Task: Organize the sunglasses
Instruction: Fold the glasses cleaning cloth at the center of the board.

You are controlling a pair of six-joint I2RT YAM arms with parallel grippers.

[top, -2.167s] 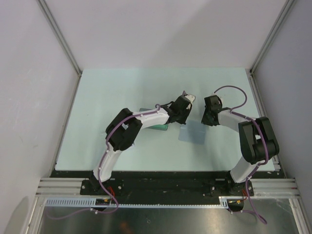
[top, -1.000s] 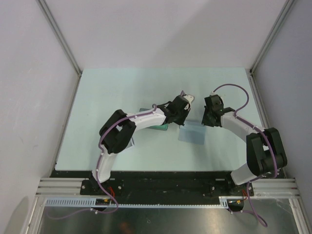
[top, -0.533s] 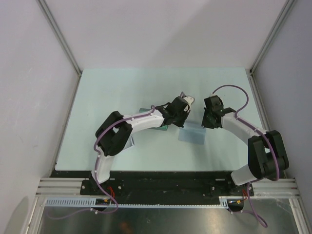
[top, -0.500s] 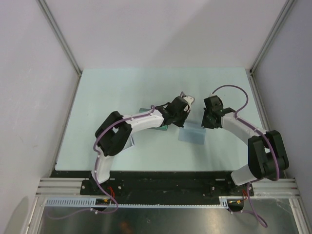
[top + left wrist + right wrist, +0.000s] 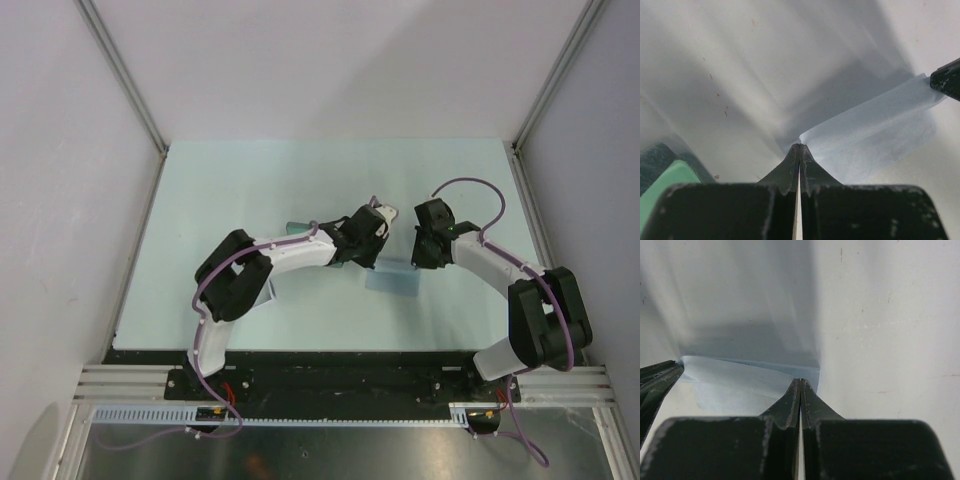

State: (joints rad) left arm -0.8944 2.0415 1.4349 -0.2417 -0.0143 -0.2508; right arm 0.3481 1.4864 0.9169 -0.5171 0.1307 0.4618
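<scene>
The sunglasses are not visible in any view. A flat grey-blue cloth (image 5: 396,279) lies mid-table between my two arms. My left gripper (image 5: 369,260) is shut on the cloth's far left corner; the left wrist view shows its tips (image 5: 799,148) pinching the cloth (image 5: 875,125). My right gripper (image 5: 418,262) is shut on the far right corner; the right wrist view shows its tips (image 5: 800,383) at the cloth (image 5: 740,382). The far edge is raised and stretched between the two grippers. Each wrist view shows the other gripper's finger at the opposite corner.
A case with a green inside (image 5: 296,228) lies under my left forearm and shows at the lower left of the left wrist view (image 5: 665,185). The pale table (image 5: 250,180) is walled at the back and sides.
Both grippers have moved a little toward the near edge, drawing the cloth's far edge with them. The cloth's visible patch on the table is smaller than before.
</scene>
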